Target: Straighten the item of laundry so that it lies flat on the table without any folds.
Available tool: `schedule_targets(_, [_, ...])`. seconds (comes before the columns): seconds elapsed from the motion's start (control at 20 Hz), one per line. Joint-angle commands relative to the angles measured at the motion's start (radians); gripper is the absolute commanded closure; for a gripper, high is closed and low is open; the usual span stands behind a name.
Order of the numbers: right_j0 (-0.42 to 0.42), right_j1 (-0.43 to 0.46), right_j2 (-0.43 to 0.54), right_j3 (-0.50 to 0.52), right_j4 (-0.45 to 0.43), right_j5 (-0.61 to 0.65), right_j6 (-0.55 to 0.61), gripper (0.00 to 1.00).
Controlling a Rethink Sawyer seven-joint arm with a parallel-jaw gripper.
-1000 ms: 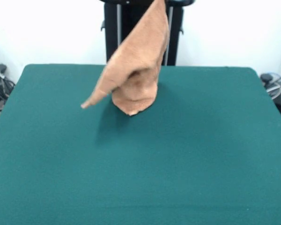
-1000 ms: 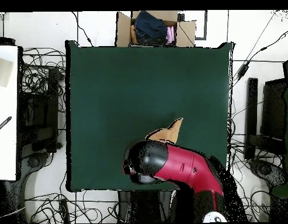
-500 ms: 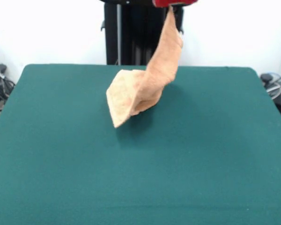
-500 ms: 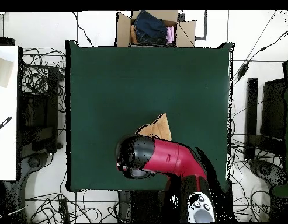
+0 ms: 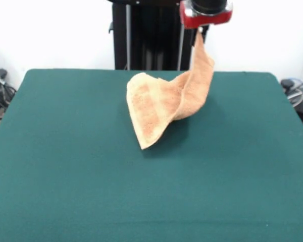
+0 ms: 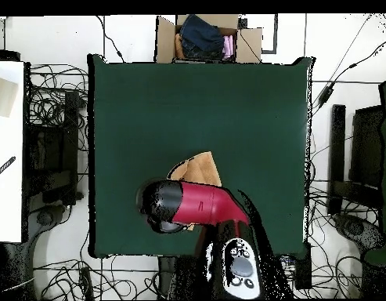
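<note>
**Towel hangs from claw, lower end on worktop**

We see the towel (image 5: 164, 103) held up by one corner at the claw (image 5: 199, 31), which sits at 12 o'clock in the front view under the red and black arm (image 5: 206, 10). The claw is pinched on the towel's top corner, as far as we can tell; its tips are mostly hidden by the cloth. From there the towel drops as a narrow strip, then spreads toward 8 o'clock into a folded, tilted panel with a paler band near the edge. Its lowest point looks to touch the green worktop (image 5: 65, 176) just far of centre. We cannot see a label.

In the overhead view the arm (image 6: 192, 205) covers part of the towel (image 6: 197, 169); the visible cloth lies at 1 to 2 o'clock from the arm's head. A cardboard box (image 6: 207, 38) with clothes sits off the worktop (image 6: 250, 110) at 12 o'clock.
</note>
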Motion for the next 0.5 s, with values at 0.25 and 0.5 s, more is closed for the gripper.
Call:
schedule_targets(0.25, [0.095,0.084,-0.052,-0.077,-0.017,-0.062,0.29,1.0])
schedule_targets(0.5, [0.124,0.091,-0.076,-0.089,0.003,-0.051,0.302,1.0])
